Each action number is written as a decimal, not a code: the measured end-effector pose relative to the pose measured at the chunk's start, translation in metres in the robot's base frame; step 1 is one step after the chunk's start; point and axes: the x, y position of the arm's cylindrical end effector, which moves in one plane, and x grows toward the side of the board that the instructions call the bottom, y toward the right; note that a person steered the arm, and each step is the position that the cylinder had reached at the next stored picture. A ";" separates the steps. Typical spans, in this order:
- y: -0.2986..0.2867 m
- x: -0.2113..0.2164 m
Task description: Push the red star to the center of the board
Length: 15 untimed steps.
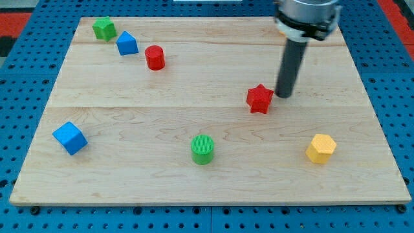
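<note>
No jaws on this rig, only a rod. My tip sits just right of the red star, right of the board's centre. Star looks light, rigid, likely slides easily; points may make it spin, so push its right side squarely.

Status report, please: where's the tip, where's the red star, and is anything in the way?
My tip just right of the red star, close or touching. Star sits right of board centre. Path leftward clear; green cylinder well below it.
</note>
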 end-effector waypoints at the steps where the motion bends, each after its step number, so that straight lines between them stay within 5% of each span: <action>1: 0.006 0.036; 4: -0.046 -0.014; 5: 0.021 0.013; 6: 0.011 0.048; 10: -0.147 -0.028; 12: -0.167 0.010; 15: -0.219 -0.011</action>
